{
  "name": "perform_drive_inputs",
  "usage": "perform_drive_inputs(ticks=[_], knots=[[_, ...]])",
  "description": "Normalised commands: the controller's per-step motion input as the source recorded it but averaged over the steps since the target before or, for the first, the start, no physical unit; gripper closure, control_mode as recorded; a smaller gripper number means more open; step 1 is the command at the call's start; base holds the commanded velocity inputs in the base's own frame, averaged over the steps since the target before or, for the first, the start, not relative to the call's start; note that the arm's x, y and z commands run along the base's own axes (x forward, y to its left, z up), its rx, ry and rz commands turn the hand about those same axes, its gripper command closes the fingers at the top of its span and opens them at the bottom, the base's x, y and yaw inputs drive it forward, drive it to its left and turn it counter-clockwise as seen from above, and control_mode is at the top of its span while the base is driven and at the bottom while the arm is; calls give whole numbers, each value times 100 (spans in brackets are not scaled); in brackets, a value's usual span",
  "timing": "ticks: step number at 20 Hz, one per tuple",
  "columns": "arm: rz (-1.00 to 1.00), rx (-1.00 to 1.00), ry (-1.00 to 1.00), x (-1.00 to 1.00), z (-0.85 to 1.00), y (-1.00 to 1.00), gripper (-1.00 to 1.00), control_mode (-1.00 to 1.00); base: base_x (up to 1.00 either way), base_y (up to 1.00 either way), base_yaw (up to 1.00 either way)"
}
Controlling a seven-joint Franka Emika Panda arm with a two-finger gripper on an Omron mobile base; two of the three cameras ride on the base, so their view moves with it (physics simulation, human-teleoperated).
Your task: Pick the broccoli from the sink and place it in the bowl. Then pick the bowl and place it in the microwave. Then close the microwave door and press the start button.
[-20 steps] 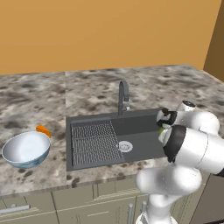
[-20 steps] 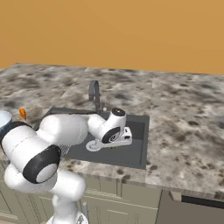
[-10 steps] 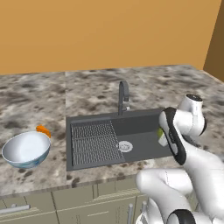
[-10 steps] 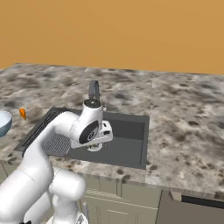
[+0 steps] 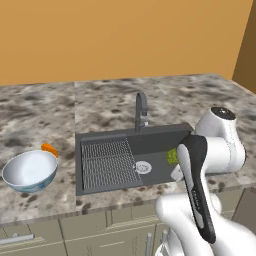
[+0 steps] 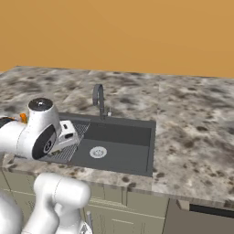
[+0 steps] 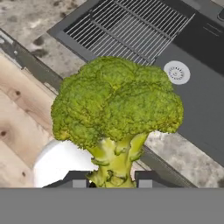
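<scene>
Gripper (image 7: 113, 177) clenched on the broccoli (image 7: 117, 107) stem, floret held up above the sink's (image 5: 160, 140) front edge; past it the grid rack (image 7: 124, 26) and drain (image 7: 176, 72); bowl (image 5: 29, 171) well left of the sink on the counter (image 5: 45, 115); risk: thin stem grip slips during the wide swing, dropping it short.
</scene>
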Motion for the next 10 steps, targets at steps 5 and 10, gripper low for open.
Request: perform_drive_inputs(ticks=[5,10], knots=[[13,-4,0,-48,99,100,100,-100,0,0,0],[7,-9,-1,-4,55,100,100,-100,0,0,0]])
